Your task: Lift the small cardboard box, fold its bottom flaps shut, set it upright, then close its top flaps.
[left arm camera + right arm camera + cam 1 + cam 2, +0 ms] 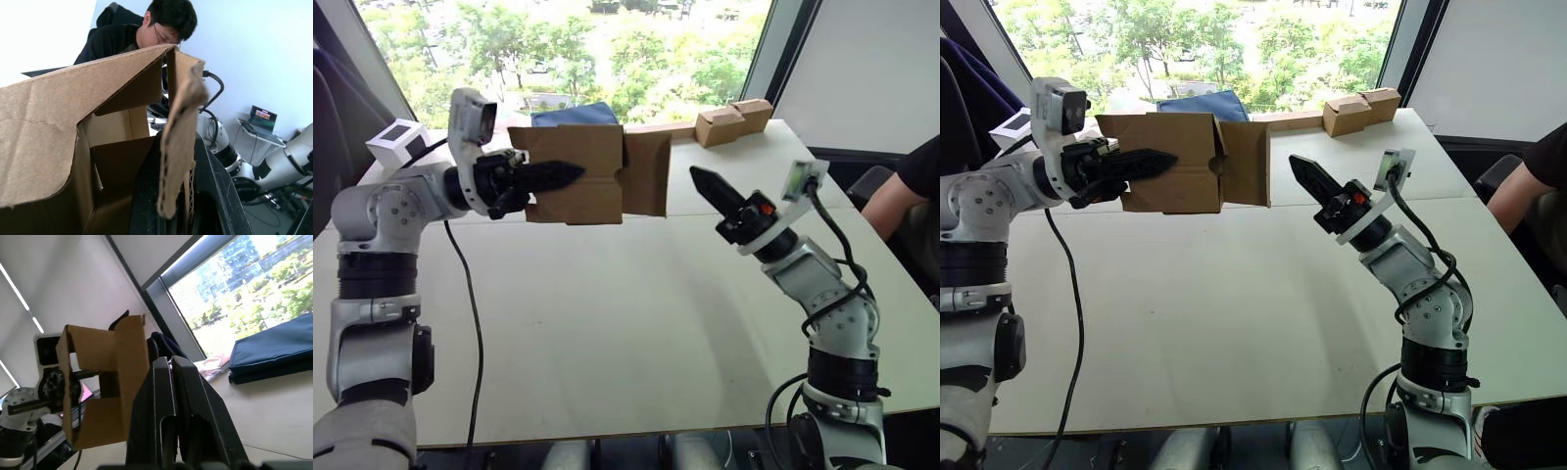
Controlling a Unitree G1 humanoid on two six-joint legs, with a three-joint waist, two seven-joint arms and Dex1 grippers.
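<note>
My left gripper (pixel 570 174) holds the small cardboard box (pixel 578 171) in the air over the table's far left, shut on one of its side walls. In the left wrist view that cardboard wall (pixel 177 147) sits pinched between the black fingers. A flap (pixel 647 172) on the box's right end stands out open toward my right gripper (pixel 698 178). I cannot tell whether these are the bottom flaps or the top flaps. The right gripper is shut, holds nothing, and points at the box from a short way to its right. The right wrist view shows the box (pixel 102 391) open-ended ahead of the shut fingers (pixel 166 396).
Tan boxes joined in a block (pixel 734 119) lie at the white table's (pixel 607 323) far edge. A blue folded cushion (pixel 576 115) lies behind the held box. A white box with a black window (pixel 399 140) sits far left. A person's arm (pixel 906 191) is at the right.
</note>
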